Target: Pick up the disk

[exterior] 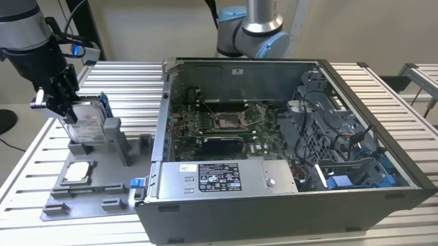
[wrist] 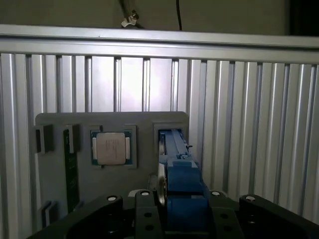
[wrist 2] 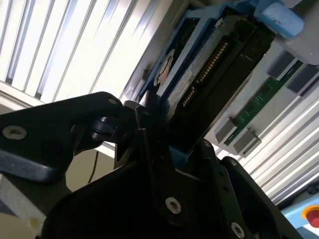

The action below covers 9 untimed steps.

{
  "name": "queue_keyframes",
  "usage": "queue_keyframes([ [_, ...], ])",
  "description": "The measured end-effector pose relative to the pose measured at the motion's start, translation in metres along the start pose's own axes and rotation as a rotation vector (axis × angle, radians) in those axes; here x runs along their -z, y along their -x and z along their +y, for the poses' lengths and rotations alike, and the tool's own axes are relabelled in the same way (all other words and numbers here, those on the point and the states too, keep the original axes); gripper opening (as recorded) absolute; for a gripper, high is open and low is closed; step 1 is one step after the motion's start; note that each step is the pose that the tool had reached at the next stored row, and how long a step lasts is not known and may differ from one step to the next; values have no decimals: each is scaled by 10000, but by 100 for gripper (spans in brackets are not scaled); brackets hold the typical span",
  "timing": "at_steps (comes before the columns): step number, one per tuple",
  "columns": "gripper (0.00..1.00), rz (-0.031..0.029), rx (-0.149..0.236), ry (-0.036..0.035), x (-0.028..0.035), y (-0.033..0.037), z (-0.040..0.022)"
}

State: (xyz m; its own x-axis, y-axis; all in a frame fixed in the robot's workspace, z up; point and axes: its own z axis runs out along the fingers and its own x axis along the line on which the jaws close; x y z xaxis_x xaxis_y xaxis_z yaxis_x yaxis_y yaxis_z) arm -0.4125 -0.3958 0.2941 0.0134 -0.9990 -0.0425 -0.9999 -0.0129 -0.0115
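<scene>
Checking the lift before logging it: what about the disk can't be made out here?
1. Exterior view: bottom edge of the disk, hidden by the grey holder; whether it sits in the slot is unclear.
2. First wrist view: the disk's near end, covered by the gripper.

Ribbed metal table (exterior: 123, 82); bears grey holder plate (exterior: 85, 201); open computer case (exterior: 274, 218)

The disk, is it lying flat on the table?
No, the disk stands on its edge in the grey holder.
</scene>
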Motion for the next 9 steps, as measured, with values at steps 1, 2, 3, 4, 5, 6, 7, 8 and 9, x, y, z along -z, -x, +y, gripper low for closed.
queue_keyframes([
  [1,0,1,1,-16,15,0,4],
  [2,0,0,1,-31,32,1,7],
  [3,0,0,3,-40,51,2,9],
  [4,0,0,3,-47,77,3,11],
  [5,0,0,3,-57,101,4,14],
  [6,0,1,3,-64,125,5,17],
  [7,0,0,3,-69,150,6,19],
  [8,0,-1,4,-73,178,6,22],
  [9,0,-3,4,-75,211,7,25],
])
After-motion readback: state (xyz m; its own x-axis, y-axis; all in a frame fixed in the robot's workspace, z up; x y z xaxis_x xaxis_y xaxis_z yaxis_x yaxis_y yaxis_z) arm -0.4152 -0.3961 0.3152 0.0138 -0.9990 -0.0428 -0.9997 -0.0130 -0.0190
